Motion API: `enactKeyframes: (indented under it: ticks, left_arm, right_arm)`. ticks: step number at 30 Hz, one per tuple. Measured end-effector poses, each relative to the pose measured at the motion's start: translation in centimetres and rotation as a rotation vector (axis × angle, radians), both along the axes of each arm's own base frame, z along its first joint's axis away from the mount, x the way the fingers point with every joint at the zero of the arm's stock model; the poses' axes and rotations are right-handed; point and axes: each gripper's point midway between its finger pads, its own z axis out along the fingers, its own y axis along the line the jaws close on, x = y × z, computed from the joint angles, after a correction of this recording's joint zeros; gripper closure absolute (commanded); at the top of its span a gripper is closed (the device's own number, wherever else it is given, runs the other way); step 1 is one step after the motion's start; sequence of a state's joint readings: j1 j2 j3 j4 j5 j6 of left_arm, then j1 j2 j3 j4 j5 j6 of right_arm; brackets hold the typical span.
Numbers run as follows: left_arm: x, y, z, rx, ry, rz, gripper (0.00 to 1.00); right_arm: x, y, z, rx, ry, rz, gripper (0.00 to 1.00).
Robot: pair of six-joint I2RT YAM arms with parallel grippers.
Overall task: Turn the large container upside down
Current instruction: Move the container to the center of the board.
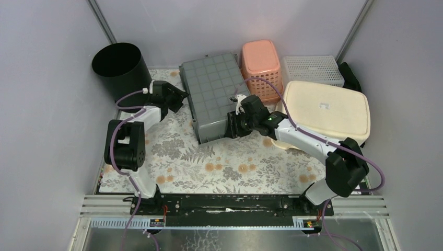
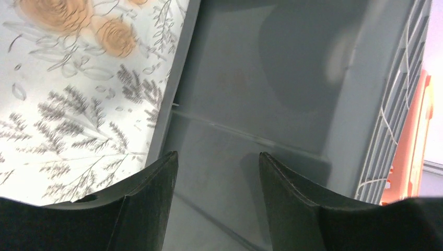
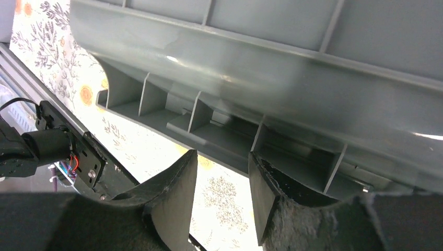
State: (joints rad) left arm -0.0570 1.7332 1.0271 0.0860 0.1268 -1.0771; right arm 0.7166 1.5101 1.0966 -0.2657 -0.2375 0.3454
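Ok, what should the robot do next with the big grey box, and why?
Probably draw the right tool back from the grey container. Its gridded bottom already faces up, so the flip looks done, and the tool's jaws stand open at the ribbed rim, gripping nothing.

Large container [image 1: 214,94] sitting mid-table [image 1: 209,167], bottom up. Bucket [image 1: 120,65] standing at back left, apart from it. Basket [image 1: 261,63] lying just behind container's right side; contact not telling from here. Mesh tray [image 1: 312,69] sitting right of basket, along back. Tub [image 1: 326,107] lying at right, before mesh tray. My left claw [image 1: 183,98] hanging at container's left side. My right claw [image 1: 230,125] reaching at its near right corner, between container and tub.
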Motion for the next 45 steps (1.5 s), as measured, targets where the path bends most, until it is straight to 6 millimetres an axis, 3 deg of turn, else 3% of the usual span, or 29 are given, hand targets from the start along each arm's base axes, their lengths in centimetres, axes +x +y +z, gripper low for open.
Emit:
enactKeyframes:
  ticks: [9,19,25,28,34,41,43,45]
  left_arm:
    - [4.8,-0.4,0.3,0.006,-0.013,-0.041,0.34]
    - [5.6,0.2,0.9,0.031,-0.006,-0.052,0.34]
    - [4.3,0.8,3.6,0.072,-0.033,-0.064,0.26]
    - [3.7,0.8,6.5,0.093,-0.089,-0.081,0.21]
    - [1.9,-0.5,11.6,0.127,-0.189,-0.136,0.19]
    - [1.0,0.5,11.8,0.185,-0.155,-0.122,0.14]
    - [0.9,1.1,12.0,0.211,-0.140,-0.109,0.10]
    - [1.0,1.7,12.8,0.245,-0.137,-0.089,0.06]
  right_arm:
    - [1.3,2.2,-0.5,0.010,0.012,0.001,0.52]
    - [2.6,4.0,-0.7,0.020,0.045,-0.002,0.52]
    - [3.2,5.5,-0.7,0.034,0.044,0.008,0.50]
    - [3.3,6.1,-0.6,0.048,0.045,0.014,0.44]
    - [3.8,8.2,-0.4,0.077,0.048,0.046,0.41]
    - [5.0,10.2,-0.1,0.096,0.045,0.073,0.33]
    - [4.8,10.3,0.0,0.095,0.044,0.082,0.27]
    - [4.7,10.4,0.3,0.097,0.037,0.093,0.13]
